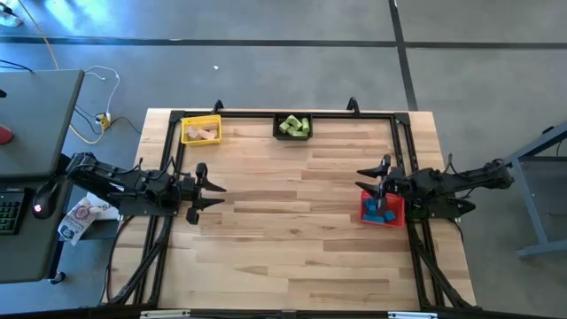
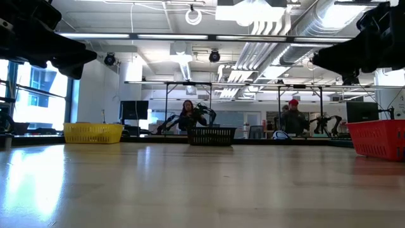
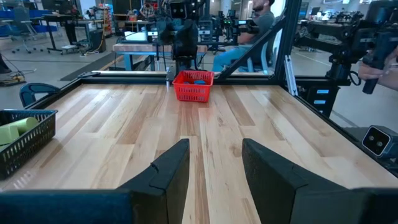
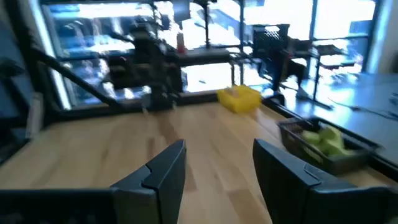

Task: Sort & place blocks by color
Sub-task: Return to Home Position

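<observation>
- The left gripper (image 1: 211, 197) is held above the table (image 1: 292, 239), just in from its left edge, pointing towards the middle. Its two fingers (image 3: 168, 171) are spread apart and hold nothing.
- The right gripper (image 1: 368, 179) hangs near the table's right edge, beside and partly over the red bin (image 1: 365, 213). Its fingers (image 4: 163, 168) are also released, with only bare wood showing between them.
- The blue blocks (image 1: 381, 215) lie in the red bin, close to the right edge.
- The tan blocks (image 1: 204, 133) lie in the yellow bin (image 1: 186, 133), near the far left corner.
- The green blocks (image 1: 294, 127) lie in the black bin (image 1: 275, 124), at the middle of the far edge.
- No block shows on the open tabletop.
- Two people (image 2: 188, 114) sit in the room beyond the table.
</observation>
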